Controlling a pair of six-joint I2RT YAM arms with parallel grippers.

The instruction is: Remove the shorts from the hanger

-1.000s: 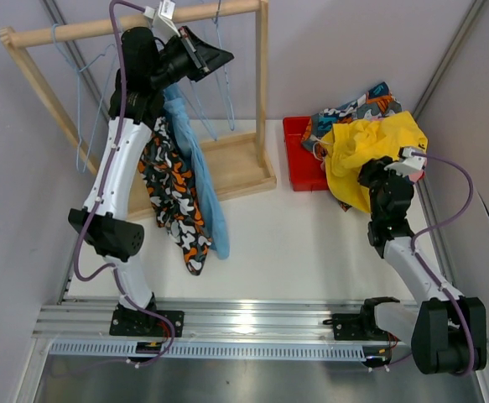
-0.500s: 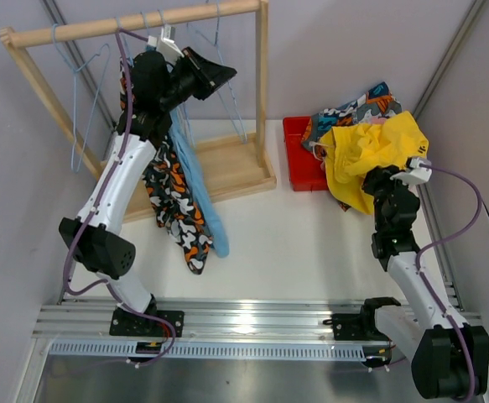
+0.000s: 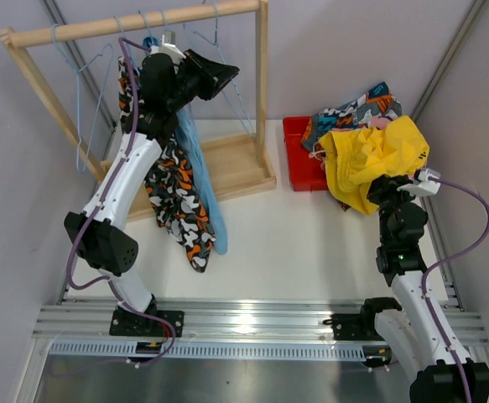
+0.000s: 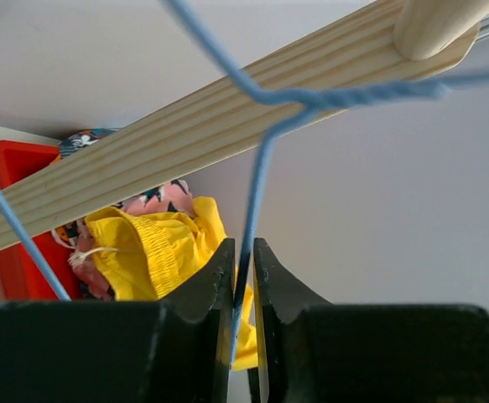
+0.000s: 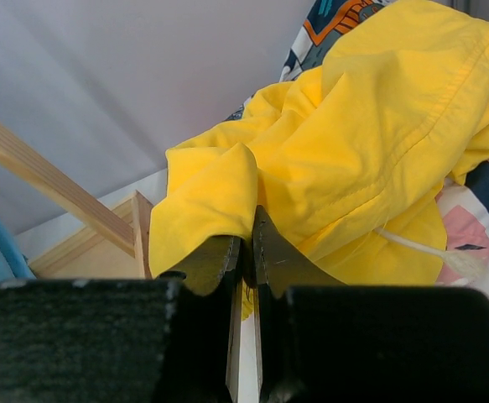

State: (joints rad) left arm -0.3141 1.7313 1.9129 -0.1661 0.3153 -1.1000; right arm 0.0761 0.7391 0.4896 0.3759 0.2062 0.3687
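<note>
Step in hand looks like laying the yellow shorts on the pile: left gripper (image 4: 243, 252) is up by the round wooden rail (image 3: 85, 29), jaws a slit apart around the thin blue wire hanger (image 4: 257, 168); pinching or loose, can't tell. Blotched shorts (image 3: 177, 201) and light blue shorts (image 3: 204, 193) hang limp below, soft thin cloth. Next move probably needs the yellow shorts let go by the right gripper. Hard red bin (image 3: 299, 159) is heaped with crumpled yellow shorts (image 3: 370, 155). Right gripper (image 5: 244, 243) has its jaws together at the yellow hem, hold unclear.

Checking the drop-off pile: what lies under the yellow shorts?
Blue-orange shorts and pink shorts poke out beneath the yellow shorts, over a red bin. Yellow cloth hides the rest of the bin.
</note>
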